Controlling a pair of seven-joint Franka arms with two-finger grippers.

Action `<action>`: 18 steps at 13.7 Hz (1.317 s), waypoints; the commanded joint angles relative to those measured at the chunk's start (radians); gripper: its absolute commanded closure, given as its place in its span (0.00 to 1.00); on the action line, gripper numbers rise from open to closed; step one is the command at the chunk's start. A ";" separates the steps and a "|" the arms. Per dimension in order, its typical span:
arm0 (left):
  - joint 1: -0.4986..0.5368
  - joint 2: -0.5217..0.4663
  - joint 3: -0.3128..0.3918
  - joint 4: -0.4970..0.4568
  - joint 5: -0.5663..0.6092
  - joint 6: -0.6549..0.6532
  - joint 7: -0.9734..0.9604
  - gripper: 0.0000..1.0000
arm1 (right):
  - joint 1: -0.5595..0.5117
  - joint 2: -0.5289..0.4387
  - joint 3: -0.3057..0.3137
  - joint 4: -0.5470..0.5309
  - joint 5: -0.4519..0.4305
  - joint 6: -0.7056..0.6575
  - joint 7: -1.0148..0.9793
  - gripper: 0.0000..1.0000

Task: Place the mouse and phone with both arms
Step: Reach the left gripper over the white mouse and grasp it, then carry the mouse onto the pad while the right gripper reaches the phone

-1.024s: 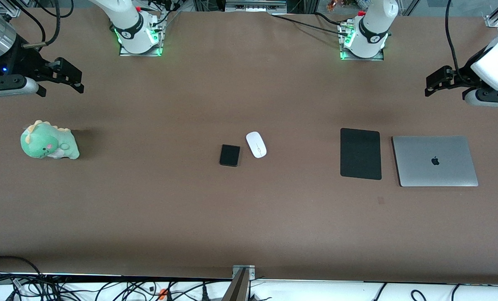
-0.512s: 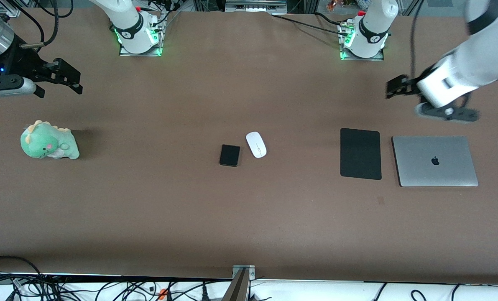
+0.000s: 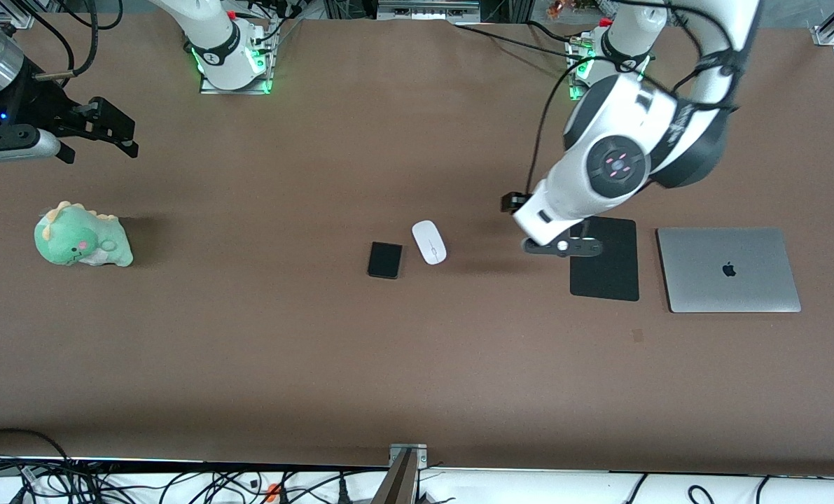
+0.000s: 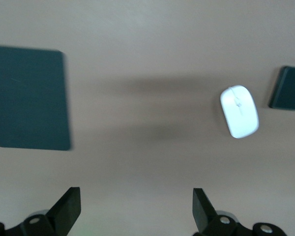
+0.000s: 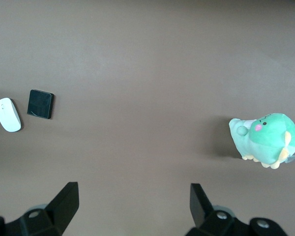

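The white mouse (image 3: 428,242) lies mid-table, with the small black phone (image 3: 385,260) beside it, toward the right arm's end. My left gripper (image 3: 518,208) hangs over the bare table between the mouse and the black mouse pad (image 3: 609,276). It is open and empty. The left wrist view shows its tips wide apart (image 4: 135,199), with the mouse (image 4: 239,111), the phone (image 4: 287,88) and the pad (image 4: 29,98). My right gripper (image 3: 124,131) waits, open and empty (image 5: 132,196), above the table at the right arm's end. Its wrist view shows the mouse (image 5: 8,114) and the phone (image 5: 41,103).
A closed silver laptop (image 3: 728,269) lies beside the mouse pad toward the left arm's end. A green dinosaur plush (image 3: 82,236) sits near the right arm's end and shows in the right wrist view (image 5: 265,139). Cables hang along the table's near edge.
My left arm has swung in from the left arm's end of the table to over the spot between the mouse pad and the mouse. The right arm has not moved.
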 commanded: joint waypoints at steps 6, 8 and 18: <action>-0.205 0.265 0.030 0.079 0.010 0.433 -0.454 0.00 | 0.001 0.005 0.003 0.017 0.001 -0.012 -0.003 0.00; -0.274 0.342 0.031 0.070 0.053 0.527 -0.487 0.00 | 0.001 0.007 0.003 0.017 0.001 -0.013 -0.005 0.00; -0.314 0.410 0.030 0.040 0.106 0.618 -0.612 0.00 | 0.001 0.007 0.003 0.017 0.003 -0.006 -0.005 0.00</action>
